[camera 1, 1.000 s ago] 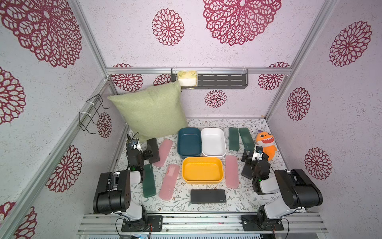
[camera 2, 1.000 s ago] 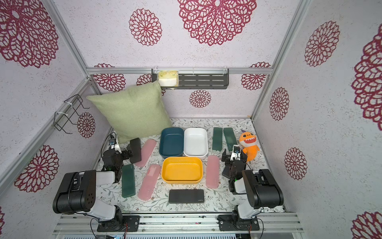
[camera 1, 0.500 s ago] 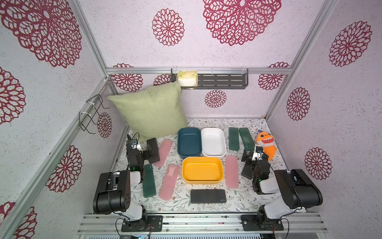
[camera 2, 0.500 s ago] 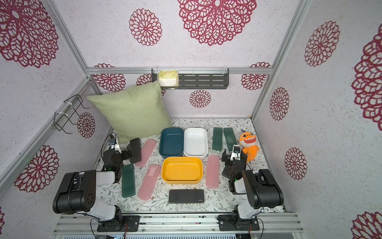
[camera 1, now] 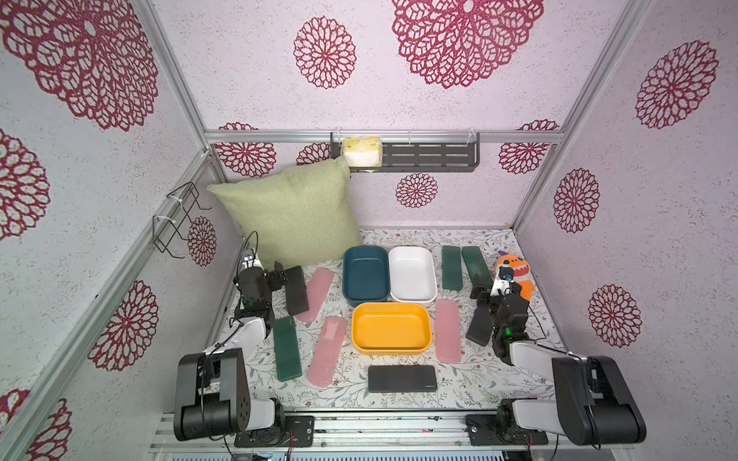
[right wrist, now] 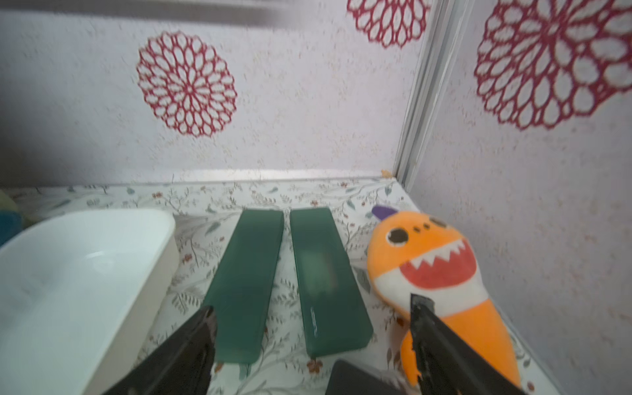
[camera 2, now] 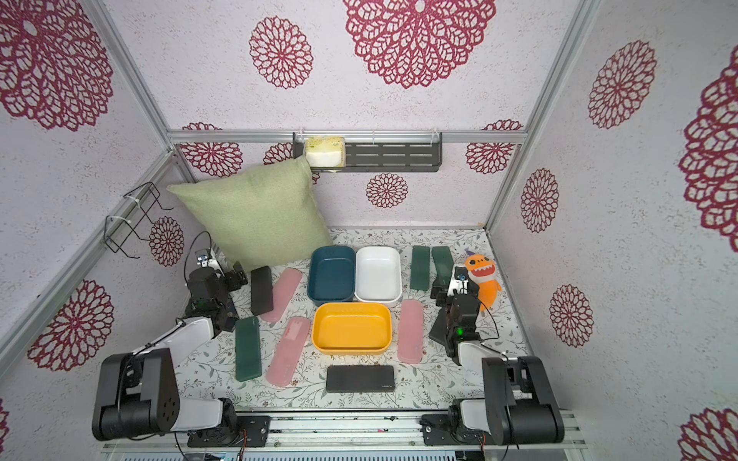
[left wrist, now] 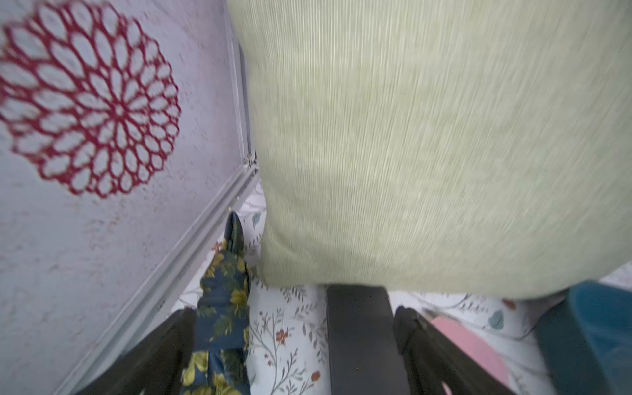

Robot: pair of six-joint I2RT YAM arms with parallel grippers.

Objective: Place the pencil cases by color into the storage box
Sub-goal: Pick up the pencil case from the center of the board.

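Note:
Three bins stand mid-table: dark blue (camera 1: 365, 277), white (camera 1: 413, 275), yellow (camera 1: 391, 327). Pencil cases lie flat around them: pink ones (camera 1: 319, 293) (camera 1: 327, 349) (camera 1: 448, 330), green ones (camera 1: 286, 347) (camera 1: 451, 267) (camera 1: 475, 265), black ones (camera 1: 296, 289) (camera 1: 402, 378) (camera 1: 479, 325). My left gripper (left wrist: 294, 342) is open high over the far end of the left black case (left wrist: 362, 342), which lies between its fingers, nearer one finger. My right gripper (right wrist: 313, 306) is open, facing the two green cases (right wrist: 246, 280) (right wrist: 325, 280); a black case corner (right wrist: 359, 376) shows below it.
A green pillow (camera 1: 291, 215) leans on the back wall just behind the left gripper. An orange plush toy (camera 1: 517, 275) sits beside the right gripper near the right wall. A dark flowered strip (left wrist: 222, 307) lies along the left wall.

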